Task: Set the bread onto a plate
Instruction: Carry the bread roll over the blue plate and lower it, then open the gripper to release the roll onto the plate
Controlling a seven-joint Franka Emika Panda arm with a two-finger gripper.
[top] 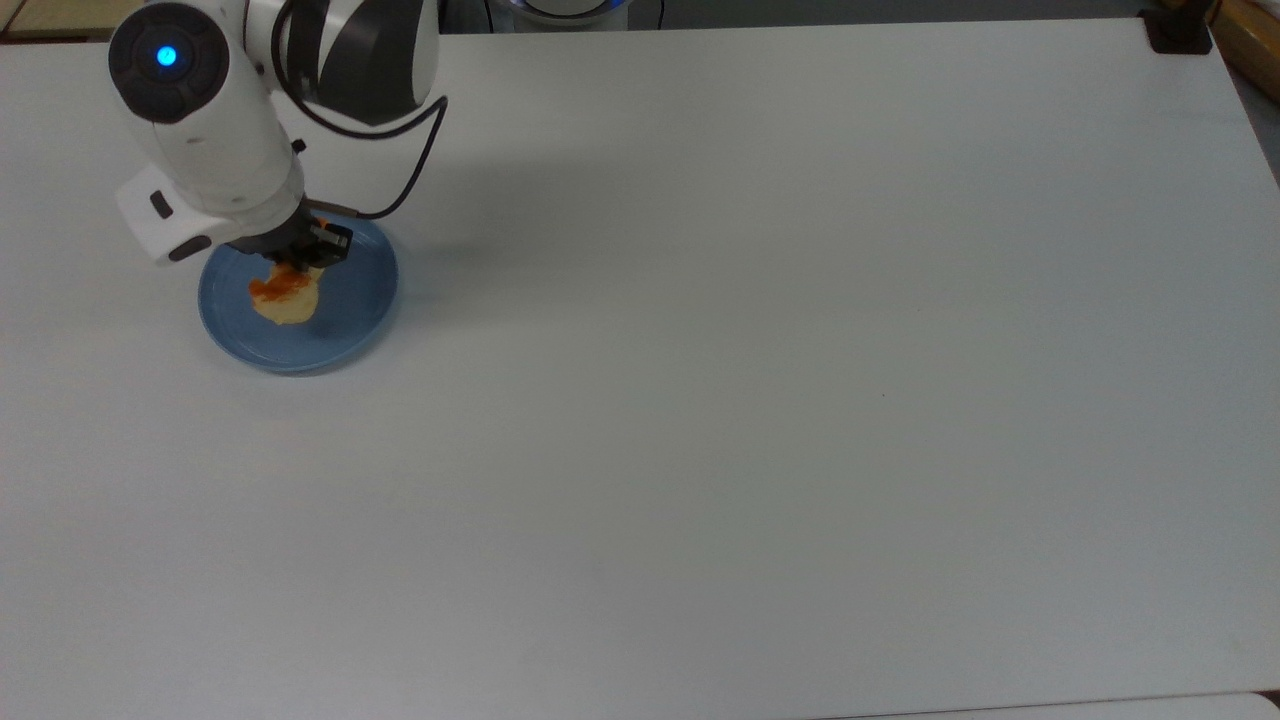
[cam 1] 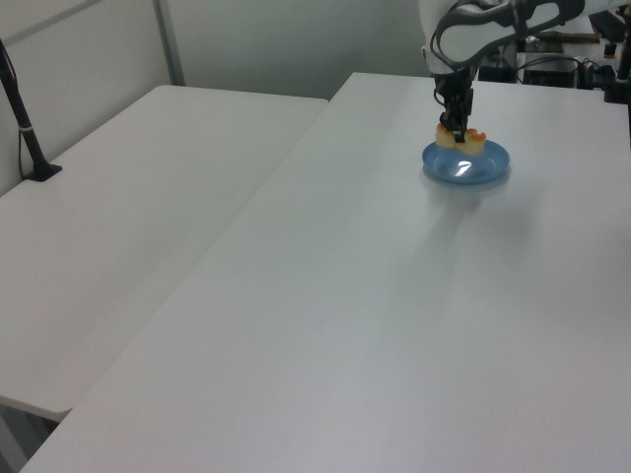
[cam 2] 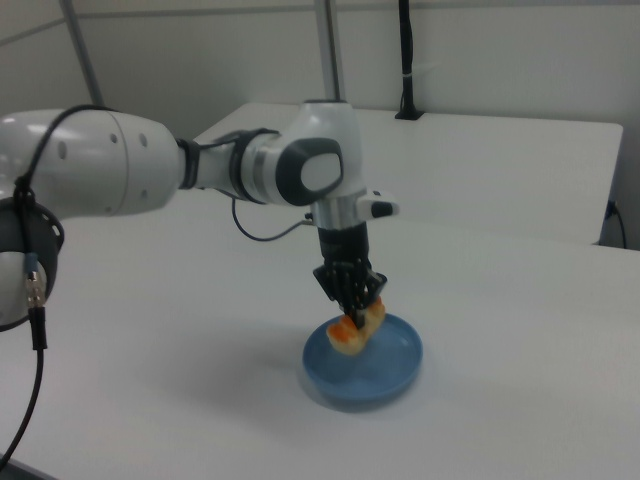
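Observation:
The bread [top: 285, 296], a pale-yellow loaf with orange patches, hangs just over the inside of the light-blue plate [top: 345, 325]. My gripper [top: 296, 262] is shut on the bread from above. In the right view the bread [cam 2: 356, 329] is tilted, its low end close to the plate [cam 2: 390, 372] floor, with the gripper [cam 2: 355, 303] pinching its middle. In the left view the bread [cam 1: 460, 139] sits above the plate [cam 1: 473, 170] under the gripper [cam 1: 456, 120]. Whether the bread touches the plate I cannot tell.
The plate lies toward the top view's left on a wide white table [top: 760, 400]. A second white table [cam 1: 118, 217] stands beside it at the left view's left, with a black post [cam 1: 22, 118] on it. A black cable [top: 415, 160] loops off the arm.

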